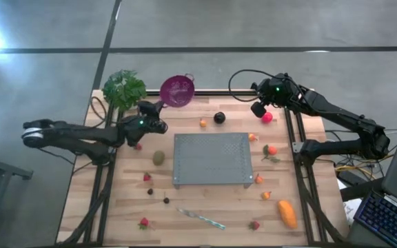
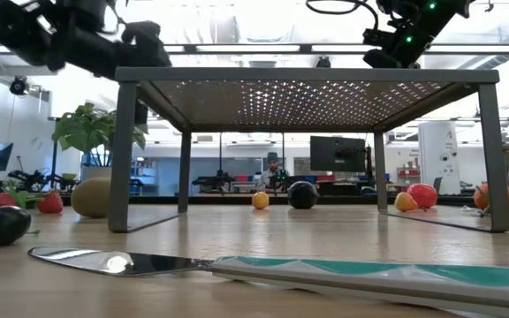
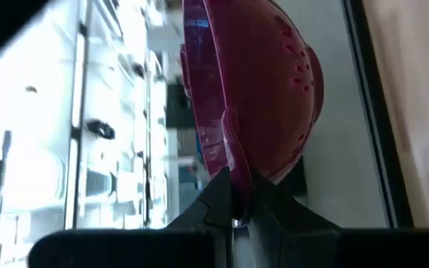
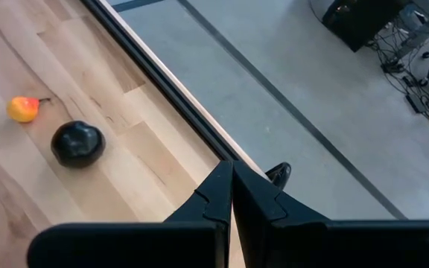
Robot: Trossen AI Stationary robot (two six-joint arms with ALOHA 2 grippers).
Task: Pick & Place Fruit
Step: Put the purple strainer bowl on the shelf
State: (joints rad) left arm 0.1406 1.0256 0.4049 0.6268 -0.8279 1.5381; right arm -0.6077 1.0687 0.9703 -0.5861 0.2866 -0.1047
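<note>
Toy fruits lie scattered on the wooden table: a dark plum (image 1: pixel 219 118), a pink-red ball (image 1: pixel 267 118), an olive kiwi (image 1: pixel 158 158), strawberries (image 1: pixel 147 177), tiny orange pieces (image 1: pixel 202 123) and a larger oblong orange one (image 1: pixel 287 213). My left gripper (image 1: pixel 158 108) is at the table's far left, shut on a magenta colander (image 1: pixel 177 91). My right gripper (image 1: pixel 259 110) hangs shut and empty over the far right corner, just beside the pink-red ball. Its wrist view shows the plum (image 4: pixel 78 143) and an orange piece (image 4: pixel 23 109) on the wood ahead. My left gripper (image 3: pixel 234 212) pinches the magenta colander's small handle between its two fingers, both fingers outside the bowl. The colander stands out past the fingertips over the table's far edge; it seems lifted clear.
A grey perforated metal rack (image 1: pixel 212 158) stands on legs in the table's middle. A slim knife (image 1: pixel 202 219) lies near the front edge, and a leafy plant (image 1: pixel 124 88) sits at the far left corner. A laptop (image 1: pixel 391 213) is beyond the right edge.
</note>
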